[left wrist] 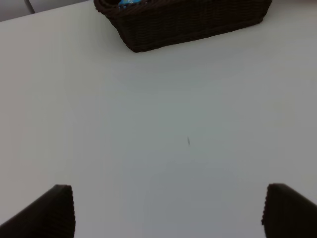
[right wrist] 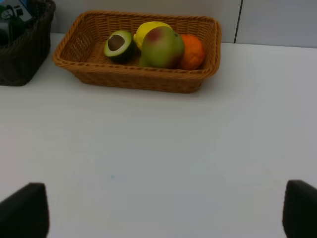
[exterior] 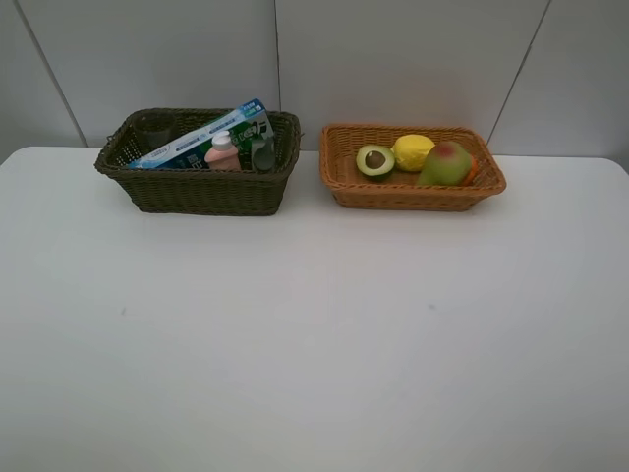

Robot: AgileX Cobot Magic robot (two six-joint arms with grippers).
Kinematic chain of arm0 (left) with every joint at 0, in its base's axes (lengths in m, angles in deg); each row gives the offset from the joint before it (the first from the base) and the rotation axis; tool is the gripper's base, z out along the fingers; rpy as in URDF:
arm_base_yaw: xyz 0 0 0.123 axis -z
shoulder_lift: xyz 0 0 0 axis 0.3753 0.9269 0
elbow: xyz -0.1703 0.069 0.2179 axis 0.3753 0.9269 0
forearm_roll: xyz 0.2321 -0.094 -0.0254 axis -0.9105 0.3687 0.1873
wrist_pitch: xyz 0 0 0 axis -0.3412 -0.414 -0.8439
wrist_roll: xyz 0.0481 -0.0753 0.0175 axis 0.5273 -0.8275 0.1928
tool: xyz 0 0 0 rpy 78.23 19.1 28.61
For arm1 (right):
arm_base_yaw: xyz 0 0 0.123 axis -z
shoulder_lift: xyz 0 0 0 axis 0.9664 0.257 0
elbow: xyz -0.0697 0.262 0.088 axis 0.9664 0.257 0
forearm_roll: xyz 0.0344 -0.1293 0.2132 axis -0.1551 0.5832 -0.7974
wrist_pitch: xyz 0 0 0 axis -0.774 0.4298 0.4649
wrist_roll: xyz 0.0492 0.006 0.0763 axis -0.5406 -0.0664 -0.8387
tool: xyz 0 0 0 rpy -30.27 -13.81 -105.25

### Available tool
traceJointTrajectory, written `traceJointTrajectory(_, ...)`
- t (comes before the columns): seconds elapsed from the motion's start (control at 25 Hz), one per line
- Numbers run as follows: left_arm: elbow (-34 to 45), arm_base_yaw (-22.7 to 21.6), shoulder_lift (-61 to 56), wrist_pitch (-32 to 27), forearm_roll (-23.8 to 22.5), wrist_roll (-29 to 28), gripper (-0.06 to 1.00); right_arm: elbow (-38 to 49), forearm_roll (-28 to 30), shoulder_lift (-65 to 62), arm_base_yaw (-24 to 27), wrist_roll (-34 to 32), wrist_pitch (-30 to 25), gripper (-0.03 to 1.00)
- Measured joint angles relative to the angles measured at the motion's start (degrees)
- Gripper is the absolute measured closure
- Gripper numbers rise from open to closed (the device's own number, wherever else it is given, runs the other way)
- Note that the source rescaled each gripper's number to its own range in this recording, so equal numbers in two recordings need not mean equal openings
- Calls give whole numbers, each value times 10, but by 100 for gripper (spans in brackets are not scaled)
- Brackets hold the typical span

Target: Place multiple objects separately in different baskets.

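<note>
The dark olive-brown basket at the back left holds the toothpaste box, the pink pump bottle, the dark square bottle and the translucent cup. The light orange-tan basket at the back right holds the halved avocado, lemon, pear and orange. My left gripper is open and empty over bare table, well short of the dark basket. My right gripper is open and empty, well short of the light basket. Neither arm shows in the exterior view.
The white table stretches from the baskets to the near edge. A grey panelled wall stands right behind the baskets. A corner of the dark basket shows in the right wrist view.
</note>
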Motion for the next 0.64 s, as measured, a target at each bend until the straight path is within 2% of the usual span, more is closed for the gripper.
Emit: traceJointTrajectory(0.64, 0, 0, 0, 0, 0, 0, -6, 0, 0, 0, 0, 0, 0, -3)
